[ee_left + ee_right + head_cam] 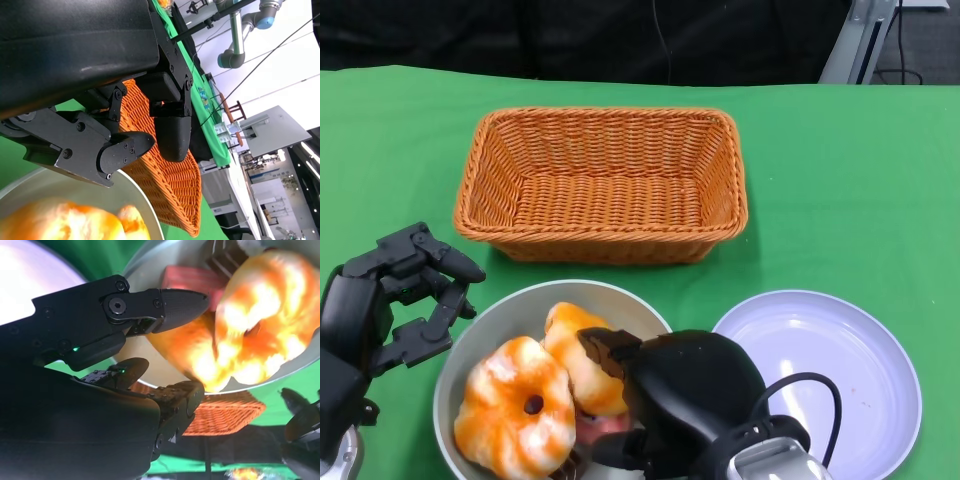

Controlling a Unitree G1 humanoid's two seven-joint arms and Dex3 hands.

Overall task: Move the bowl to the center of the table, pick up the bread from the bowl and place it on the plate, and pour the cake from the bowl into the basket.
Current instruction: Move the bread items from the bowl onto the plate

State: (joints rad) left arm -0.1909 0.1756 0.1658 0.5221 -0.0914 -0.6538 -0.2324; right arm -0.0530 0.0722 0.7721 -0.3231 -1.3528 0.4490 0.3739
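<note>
Head view first: bowl at lower centre-left of frame, just in front of basket and beside plate, so roughly mid-table already by the look of it; first step judged done or nearly so. Bread not yet out, lying in the bowl next to the ring-shaped cake, with a pink piece half hidden underneath. Plate at lower right bare of food; basket at upper centre holding nothing visible. Both transfers therefore judged outstanding.

Right hand low at centre-bottom of frame, over the bowl's right side, fingers reaching onto the bread. Right wrist view: fingers parted around the bread's edge, one above, one below; cannot tell whether actually clamped or just short of contact. Reads as the moment of reaching for the bread, pick not confirmed.

Left hand at left edge of frame, just beside the bowl's rim, apart from it, fingers closed and holding nothing. Left wrist view: fingers closed, basket and bowl rim beyond.

Remaining, as judged: secure and lift bread, set on plate, then tip cake into basket.
</note>
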